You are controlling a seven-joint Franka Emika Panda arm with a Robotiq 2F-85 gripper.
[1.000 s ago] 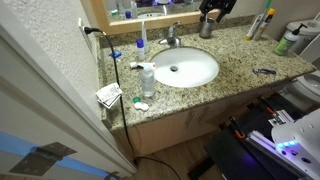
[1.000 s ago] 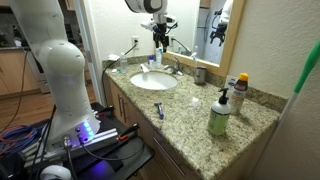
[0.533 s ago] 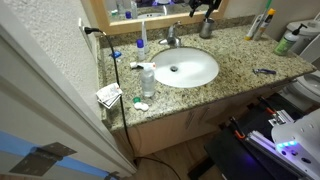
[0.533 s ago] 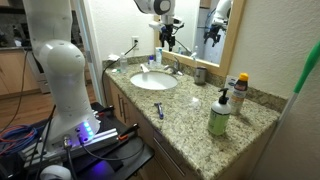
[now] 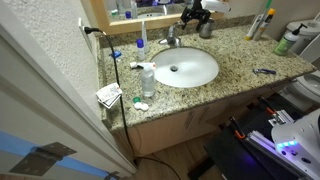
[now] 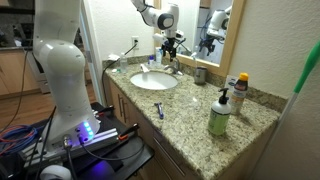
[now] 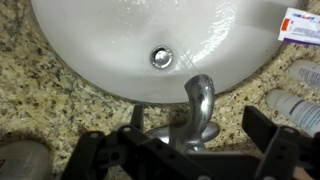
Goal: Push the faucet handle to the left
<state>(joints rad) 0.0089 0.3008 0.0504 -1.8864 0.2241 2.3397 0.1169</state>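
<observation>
Lower than a second ago, my end effector (image 6: 172, 47) now hangs just above the faucet handle (image 5: 172, 33), behind the sink (image 5: 213, 72) on the counter (image 5: 250, 55). Its jaws are spread wide, gripping nothing.

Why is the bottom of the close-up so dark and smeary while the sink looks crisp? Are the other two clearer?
In the wrist view the gripper, close to the lens, shows dark and soft, the sink sharp with glare streaks. In an exterior view a pale panel blurs the near left; in an exterior view a purple light glows low down.
</observation>
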